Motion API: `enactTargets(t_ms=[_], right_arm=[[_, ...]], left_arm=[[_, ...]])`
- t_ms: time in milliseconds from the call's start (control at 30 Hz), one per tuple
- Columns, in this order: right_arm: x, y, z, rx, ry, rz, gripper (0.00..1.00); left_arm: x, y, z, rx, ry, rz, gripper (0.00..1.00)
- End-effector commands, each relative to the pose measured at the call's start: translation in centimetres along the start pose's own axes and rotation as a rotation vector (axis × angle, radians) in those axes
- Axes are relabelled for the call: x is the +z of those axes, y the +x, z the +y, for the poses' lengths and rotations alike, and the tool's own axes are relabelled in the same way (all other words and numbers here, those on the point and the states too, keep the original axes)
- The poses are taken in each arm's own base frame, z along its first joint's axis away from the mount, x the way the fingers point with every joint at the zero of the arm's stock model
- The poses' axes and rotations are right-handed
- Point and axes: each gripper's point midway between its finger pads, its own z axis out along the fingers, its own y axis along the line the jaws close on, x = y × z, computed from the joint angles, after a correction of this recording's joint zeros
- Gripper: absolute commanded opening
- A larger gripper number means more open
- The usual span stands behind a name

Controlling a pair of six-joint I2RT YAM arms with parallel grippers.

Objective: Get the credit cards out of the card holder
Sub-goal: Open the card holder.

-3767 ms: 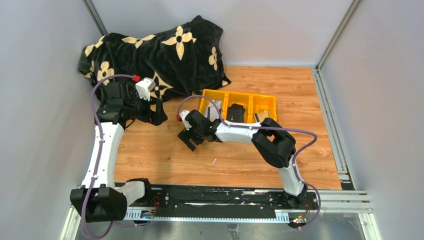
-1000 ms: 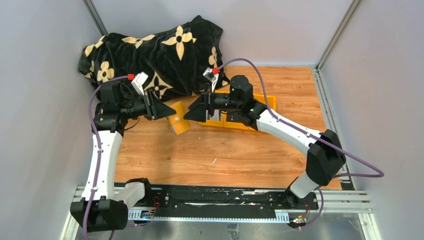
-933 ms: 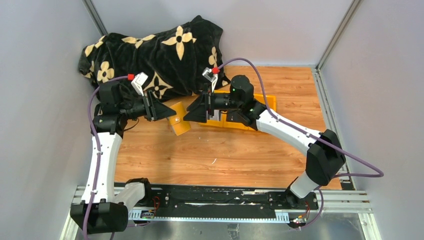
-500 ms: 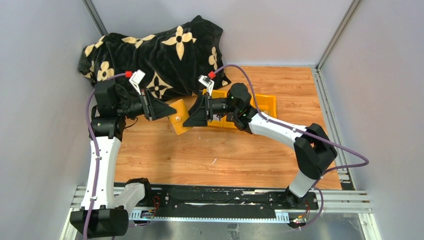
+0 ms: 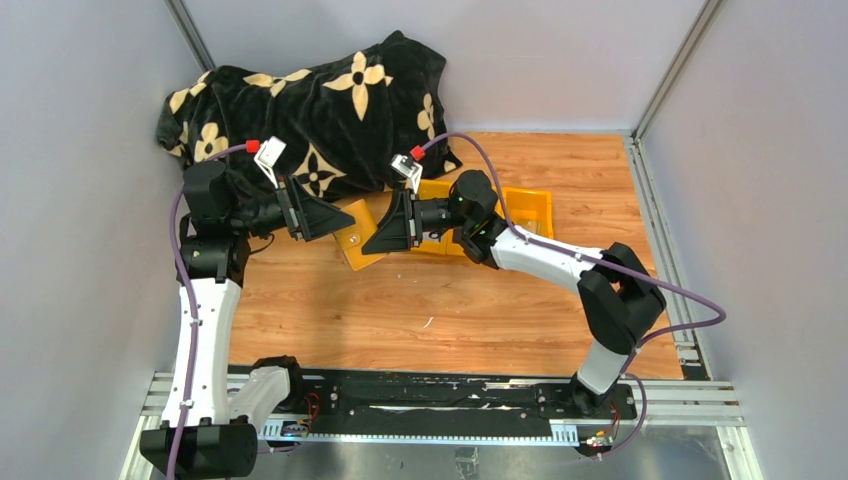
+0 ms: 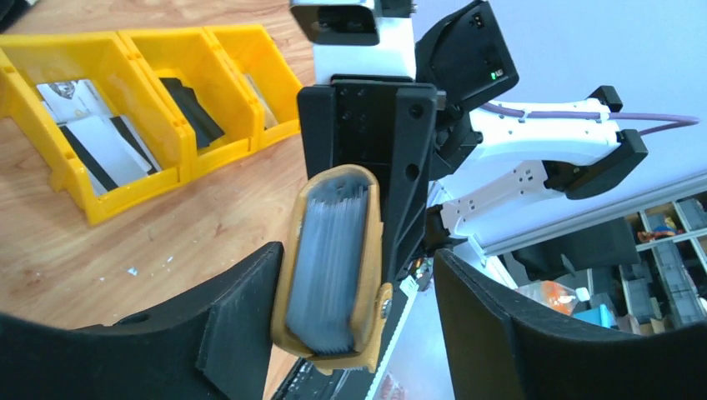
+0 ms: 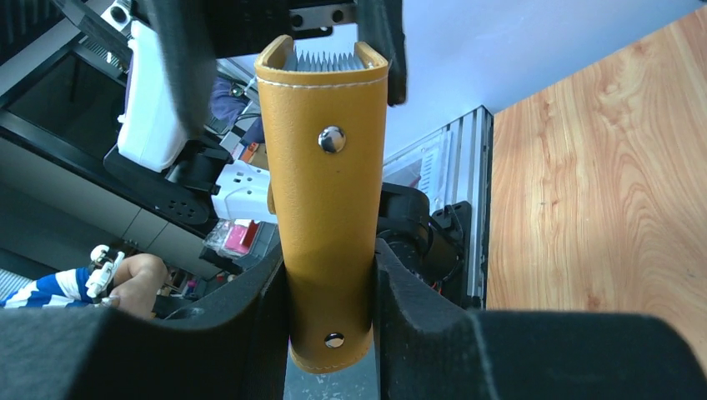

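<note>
The right end effector (image 7: 330, 333) pinches the card holder (image 7: 329, 200) from three o'clock; the left end effector (image 6: 350, 292), at nine o'clock, gapes around it. A loose pinch could drop it.

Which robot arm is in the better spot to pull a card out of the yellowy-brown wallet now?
Probably left. The left end effector is open, and the mustard-tan folding card holder has its clear plastic pockets facing it. The right end effector is busy, clamped on that holder.
</note>
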Motion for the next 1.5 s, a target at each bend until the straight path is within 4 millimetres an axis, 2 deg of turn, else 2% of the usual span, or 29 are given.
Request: enactTargets(t_ms=[0, 167, 367, 433, 600, 733, 767, 833, 867, 900, 967, 1100, 1200, 1300, 1467], right_arm=[[0.7, -0.3, 0.9, -0.031, -0.035, 0.021, 0.18], [1.0, -0.6, 0.6, -0.035, -0.029, 0.037, 0.17], [1.2, -1.3, 1.4, -0.072, -0.036, 0.053, 0.17], [1.1, -1.3, 1.3, -0.088, -0.016, 0.062, 0.16], [0.6, -1.0, 0.3, -0.110, 0.055, 0.072, 0.16], [0.3, -0.9, -0.1, -0.117, 0.078, 0.074, 0.17], [0.3, -0.9, -0.2, -0.118, 0.085, 0.073, 0.20], [0.2, -0.8, -0.6, -0.111, 0.107, 0.074, 0.46], [0.1, -0.9, -0.8, -0.112, 0.129, 0.070, 0.54], [-0.1, -1.2, -1.1, -0.118, 0.164, 0.064, 0.60], [-0.9, -2.2, -1.6, -0.148, 0.261, 0.028, 0.67], [-3.1, -4.9, -0.6, -0.246, 0.460, -0.101, 0.71], [-3.5, -5.6, 0.9, -0.286, 0.502, -0.159, 0.73], [-1.8, -4.7, 2.5, -0.286, 0.455, -0.127, 0.73], [0.7, -3.3, 2.7, -0.238, 0.384, -0.082, 0.71]], left_arm=[[0.0, -0.2, -0.4, 0.016, 0.008, -0.012, 0.71], [0.1, 0.3, 0.0, 0.010, 0.009, -0.001, 0.73], [0.2, 1.7, 1.5, -0.010, -0.017, 0.025, 0.72], [0.2, 1.7, 1.5, -0.009, -0.016, 0.025, 0.66], [0.1, 0.9, 1.0, 0.015, -0.020, 0.009, 0.37], [0.0, 0.5, 0.7, 0.029, -0.025, 0.000, 0.26], [0.0, 0.4, 0.7, 0.030, -0.027, -0.002, 0.22], [0.0, 0.3, 0.8, 0.034, -0.037, -0.008, 0.13], [0.0, 0.3, 1.0, 0.038, -0.046, -0.014, 0.09], [0.0, 0.2, 1.1, 0.042, -0.058, -0.018, 0.06], [-0.1, 0.1, 1.9, 0.056, -0.106, -0.032, 0.02], [-0.3, -0.5, 3.8, 0.054, -0.216, -0.078, 0.00], [-0.4, -0.7, 4.8, 0.040, -0.258, -0.111, 0.00], [-0.4, -0.6, 5.4, 0.019, -0.278, -0.130, 0.00], [-0.4, -0.5, 5.3, -0.006, -0.273, -0.132, 0.00]])
